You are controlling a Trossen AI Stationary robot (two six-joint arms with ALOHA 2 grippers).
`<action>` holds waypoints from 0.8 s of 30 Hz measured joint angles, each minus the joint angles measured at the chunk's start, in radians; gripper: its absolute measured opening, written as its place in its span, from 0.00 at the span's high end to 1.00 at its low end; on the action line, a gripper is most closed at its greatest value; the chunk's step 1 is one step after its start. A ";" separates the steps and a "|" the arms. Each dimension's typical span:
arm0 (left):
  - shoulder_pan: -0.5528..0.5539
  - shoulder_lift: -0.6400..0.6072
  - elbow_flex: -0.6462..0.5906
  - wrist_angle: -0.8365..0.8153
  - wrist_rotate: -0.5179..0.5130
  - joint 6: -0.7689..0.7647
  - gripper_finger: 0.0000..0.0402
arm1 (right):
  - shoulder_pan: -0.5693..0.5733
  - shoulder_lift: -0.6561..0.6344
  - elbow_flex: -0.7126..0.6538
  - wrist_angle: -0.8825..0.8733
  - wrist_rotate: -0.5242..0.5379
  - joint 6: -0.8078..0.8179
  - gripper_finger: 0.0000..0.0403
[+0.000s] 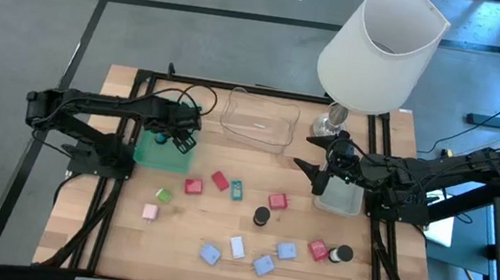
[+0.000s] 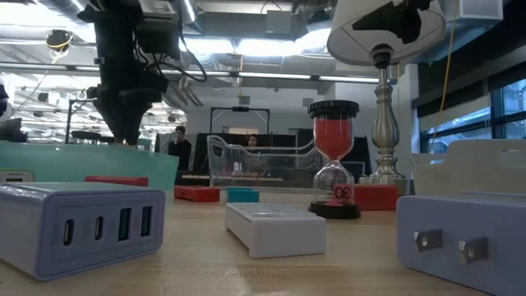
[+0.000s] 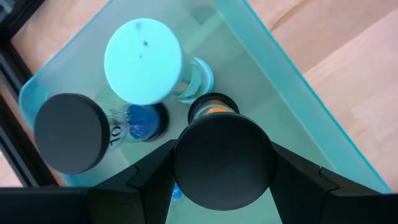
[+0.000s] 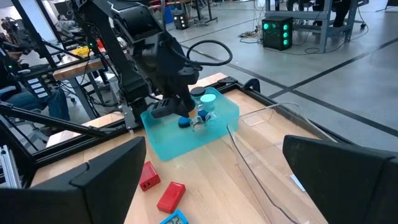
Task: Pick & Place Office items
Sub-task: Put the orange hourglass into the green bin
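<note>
Over the green tray (image 1: pixel 153 154), left gripper (image 1: pixel 178 136) pointing down, clamped on an orange sand timer (image 3: pixel 219 152) above three others. Beside the grey tray (image 1: pixel 339 198), right gripper (image 1: pixel 316 164) hanging spread wide, empty.

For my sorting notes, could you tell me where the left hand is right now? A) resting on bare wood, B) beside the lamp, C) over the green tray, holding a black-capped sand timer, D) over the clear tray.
C: the left hand grips a black-capped sand timer over the green tray.
</note>
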 joint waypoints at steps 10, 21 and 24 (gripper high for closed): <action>0.013 0.000 0.000 0.012 0.029 0.017 0.44 | 0.000 0.000 0.000 0.000 0.000 0.000 0.05; 0.013 0.000 0.000 0.011 0.049 -0.016 0.41 | 0.000 0.000 0.000 0.000 0.000 0.000 0.05; 0.013 0.000 0.000 0.011 0.049 -0.020 0.39 | 0.000 0.000 0.000 0.000 0.000 0.000 0.05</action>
